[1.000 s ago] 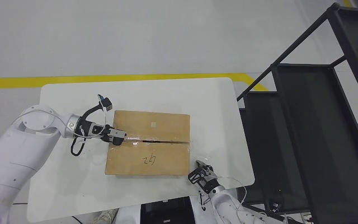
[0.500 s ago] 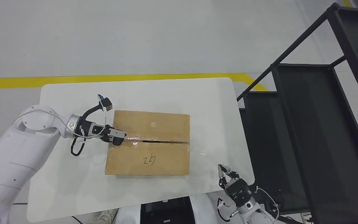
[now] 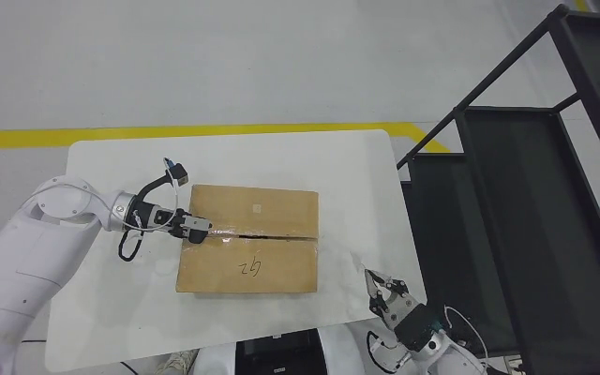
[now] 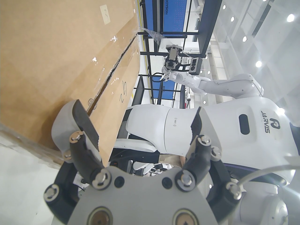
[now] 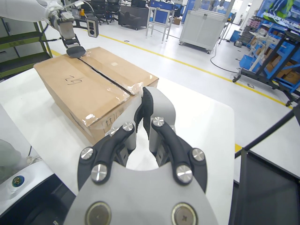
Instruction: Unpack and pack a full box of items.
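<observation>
A brown cardboard box [image 3: 248, 239] lies in the middle of the white table [image 3: 361, 187], its top flaps meeting at a slit seam [image 5: 103, 77]. My left gripper [image 3: 194, 231] is open at the seam's left end, and one pad [image 4: 85, 122] rests on the box top [image 4: 58, 36]. My right gripper [image 5: 142, 92] hangs near the table's front right corner [image 3: 380, 286], off the box. It is shut on a strip of clear tape [image 5: 136, 88]. From the left wrist, that tape [image 4: 153, 35] trails from the far right gripper [image 4: 172, 47].
A black metal shelf rack [image 3: 506, 187] stands close to the table's right side. A yellow line [image 3: 234, 133] runs on the floor behind the table. Bare table lies right of the box and behind it.
My right gripper has drawn away from the box's front right corner to the right, toward the table's corner, with the tape in it. The left arm has stayed put.
</observation>
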